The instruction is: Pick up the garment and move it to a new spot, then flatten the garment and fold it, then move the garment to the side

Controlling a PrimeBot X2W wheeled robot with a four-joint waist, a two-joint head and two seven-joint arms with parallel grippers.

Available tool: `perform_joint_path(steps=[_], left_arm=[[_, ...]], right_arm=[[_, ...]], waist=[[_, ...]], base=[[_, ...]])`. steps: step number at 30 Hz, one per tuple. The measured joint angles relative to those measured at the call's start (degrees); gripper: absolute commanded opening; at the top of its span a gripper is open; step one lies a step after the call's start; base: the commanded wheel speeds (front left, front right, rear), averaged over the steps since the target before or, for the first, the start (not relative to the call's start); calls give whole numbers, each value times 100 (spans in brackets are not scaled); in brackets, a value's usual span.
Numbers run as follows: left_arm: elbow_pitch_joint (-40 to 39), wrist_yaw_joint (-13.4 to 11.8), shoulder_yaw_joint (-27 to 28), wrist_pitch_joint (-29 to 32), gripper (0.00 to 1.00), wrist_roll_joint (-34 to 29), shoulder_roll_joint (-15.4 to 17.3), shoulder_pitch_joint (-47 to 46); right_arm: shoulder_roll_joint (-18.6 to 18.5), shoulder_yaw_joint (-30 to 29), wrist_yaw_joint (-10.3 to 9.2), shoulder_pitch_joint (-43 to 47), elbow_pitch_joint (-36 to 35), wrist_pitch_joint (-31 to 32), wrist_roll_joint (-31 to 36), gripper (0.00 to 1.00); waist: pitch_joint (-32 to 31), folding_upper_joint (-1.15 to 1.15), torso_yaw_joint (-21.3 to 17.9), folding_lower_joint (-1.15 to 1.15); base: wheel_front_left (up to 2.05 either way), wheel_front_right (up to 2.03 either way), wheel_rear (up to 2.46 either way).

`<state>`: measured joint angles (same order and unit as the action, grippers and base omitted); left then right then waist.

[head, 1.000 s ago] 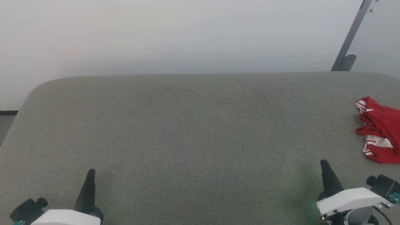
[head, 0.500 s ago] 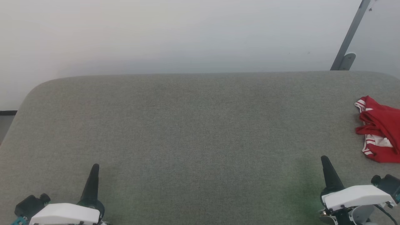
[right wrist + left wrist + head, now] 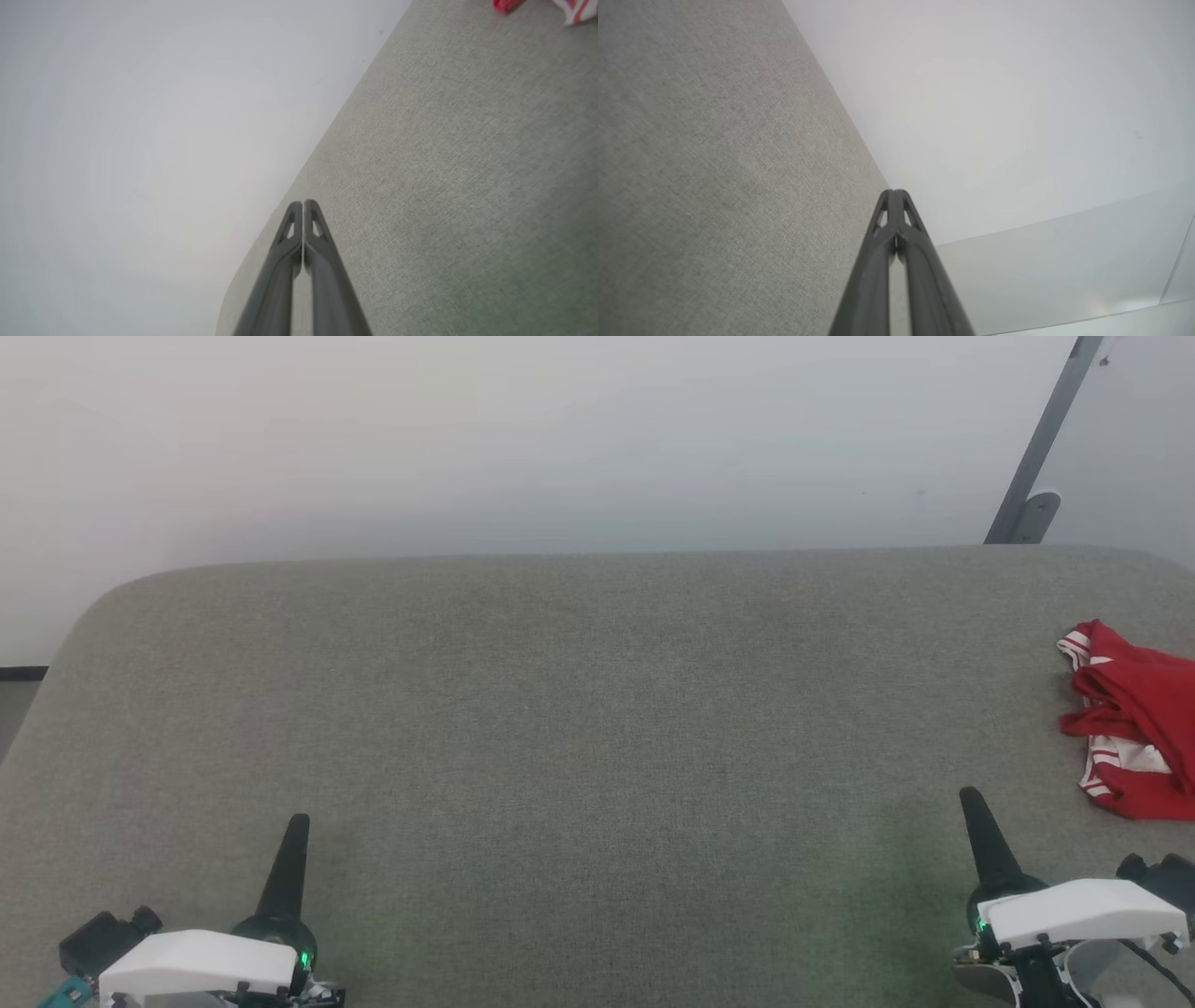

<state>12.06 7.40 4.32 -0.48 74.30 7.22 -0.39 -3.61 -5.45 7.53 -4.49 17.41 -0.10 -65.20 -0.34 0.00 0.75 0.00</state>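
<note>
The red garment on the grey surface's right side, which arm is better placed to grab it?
Right. The right gripper sits at lower right, near the garment; the left gripper is across the grey surface. Its jaws are shut, so they should open first.

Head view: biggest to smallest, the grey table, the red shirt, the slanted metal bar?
1. grey table
2. red shirt, though the picture edge cuts it off
3. slanted metal bar, thin, farther away and also cut off

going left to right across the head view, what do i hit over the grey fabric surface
left gripper, dark fingers shut → right gripper, dark fingers shut → crumpled red garment with white striped trim, at the right edge
</note>
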Motion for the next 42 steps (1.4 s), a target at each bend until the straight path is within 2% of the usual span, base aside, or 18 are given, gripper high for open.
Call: perform_joint_path(steps=[42], left_arm=[[152, 0, 155, 544, 0, 1410, -335, -442]], right_arm=[[42, -74, -4, -112, -250, 520, -2098, 0]], waist=[[39, 0, -56, 0]], base=[[0, 0, 0]])
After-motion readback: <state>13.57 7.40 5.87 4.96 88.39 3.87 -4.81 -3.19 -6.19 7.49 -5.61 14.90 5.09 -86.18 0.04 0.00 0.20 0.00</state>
